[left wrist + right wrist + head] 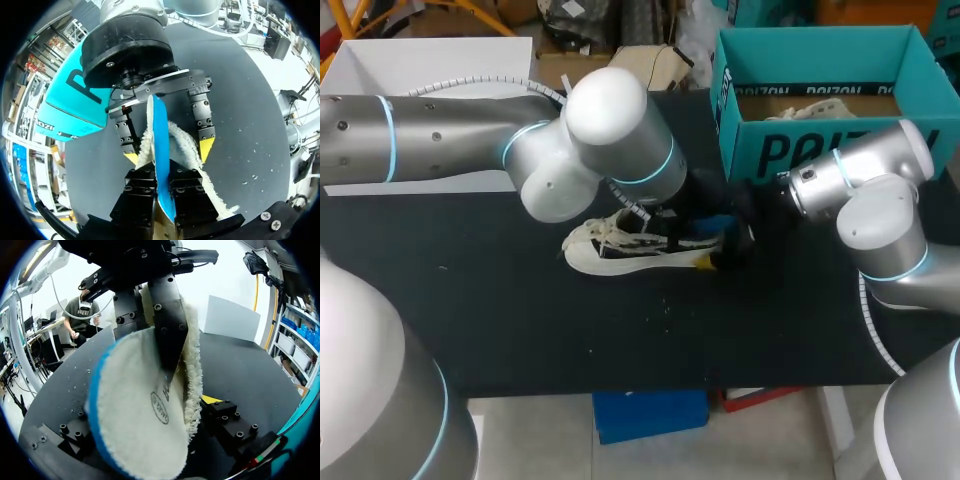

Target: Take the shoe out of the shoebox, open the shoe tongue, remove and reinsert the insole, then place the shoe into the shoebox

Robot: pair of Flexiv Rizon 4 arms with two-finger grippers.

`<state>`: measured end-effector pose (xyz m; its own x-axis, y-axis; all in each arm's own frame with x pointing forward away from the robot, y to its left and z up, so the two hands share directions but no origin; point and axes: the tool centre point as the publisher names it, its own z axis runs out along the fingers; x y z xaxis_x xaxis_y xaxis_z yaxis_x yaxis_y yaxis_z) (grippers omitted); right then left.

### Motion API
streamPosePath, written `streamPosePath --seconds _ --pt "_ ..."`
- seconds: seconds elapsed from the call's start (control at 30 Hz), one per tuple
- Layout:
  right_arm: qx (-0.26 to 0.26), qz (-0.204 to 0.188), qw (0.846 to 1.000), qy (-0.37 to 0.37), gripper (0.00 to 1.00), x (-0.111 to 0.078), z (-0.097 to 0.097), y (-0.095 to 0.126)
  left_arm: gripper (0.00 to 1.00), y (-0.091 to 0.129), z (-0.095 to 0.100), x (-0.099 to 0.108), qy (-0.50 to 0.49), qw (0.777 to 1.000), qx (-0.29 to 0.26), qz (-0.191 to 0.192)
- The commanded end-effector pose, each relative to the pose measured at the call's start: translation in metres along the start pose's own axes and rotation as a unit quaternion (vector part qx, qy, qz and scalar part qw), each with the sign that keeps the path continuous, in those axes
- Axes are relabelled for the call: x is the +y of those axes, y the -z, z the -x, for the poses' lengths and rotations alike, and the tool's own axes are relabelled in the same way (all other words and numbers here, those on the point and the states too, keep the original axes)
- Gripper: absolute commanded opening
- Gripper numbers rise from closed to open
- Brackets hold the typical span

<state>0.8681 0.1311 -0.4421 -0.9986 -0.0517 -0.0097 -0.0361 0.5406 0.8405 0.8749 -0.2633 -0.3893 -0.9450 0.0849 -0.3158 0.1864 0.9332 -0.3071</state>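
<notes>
The shoe (pixel 620 255) lay mid-desk (pixel 520 320), outside the shoebox (pixel 800 150). Its insole (pixel 159 125) was partly out, clamped by the left end effector (pixel 162 187). The right end effector (pixel 169 152) straddled it, unclosed. Reinsertion and boxing apparently remained.

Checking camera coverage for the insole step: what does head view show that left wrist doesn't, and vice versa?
Head only: the whole shoe lying on the table outside the shoebox, and a second shoe inside the box.
Left wrist only: the left gripper shut on the insole, seen edge-on, with the right gripper facing it just ahead.
Both: the teal shoebox wall and the black table.
</notes>
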Motion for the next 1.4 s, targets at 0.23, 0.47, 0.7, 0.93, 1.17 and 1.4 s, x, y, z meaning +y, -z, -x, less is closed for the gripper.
streamPosePath --seconds 0.23,0.47,0.7,0.93,1.17,1.4 --pt "0.0 0.0 1.0 0.0 0.0 -0.002 0.0 -0.001 0.0 0.05 -0.013 -0.03 -0.024 0.998 0.015 -0.063" --pt "0.0 0.0 1.0 0.0 0.0 -0.002 0.0 -0.001 0.0 0.094 -0.025 -0.075 -0.038 0.99 0.014 -0.134" --pt "0.0 0.0 1.0 0.0 0.0 -0.002 0.0 -0.001 0.0 0.136 -0.03 -0.119 -0.038 0.979 0.001 -0.198" --pt "0.0 0.0 1.0 0.0 0.0 -0.002 0.0 -0.001 0.0 0.169 -0.024 -0.145 -0.006 0.94 0.01 -0.34" --pt "0.0 0.0 1.0 0.0 0.0 -0.002 0.0 -0.001 0.0 0.194 -0.023 -0.17 -0.024 0.894 0.054 -0.444" --pt "0.0 0.0 1.0 0.0 0.0 -0.002 0.0 -0.001 0.0 0.194 -0.023 -0.17 -0.024 0.894 0.054 -0.444"
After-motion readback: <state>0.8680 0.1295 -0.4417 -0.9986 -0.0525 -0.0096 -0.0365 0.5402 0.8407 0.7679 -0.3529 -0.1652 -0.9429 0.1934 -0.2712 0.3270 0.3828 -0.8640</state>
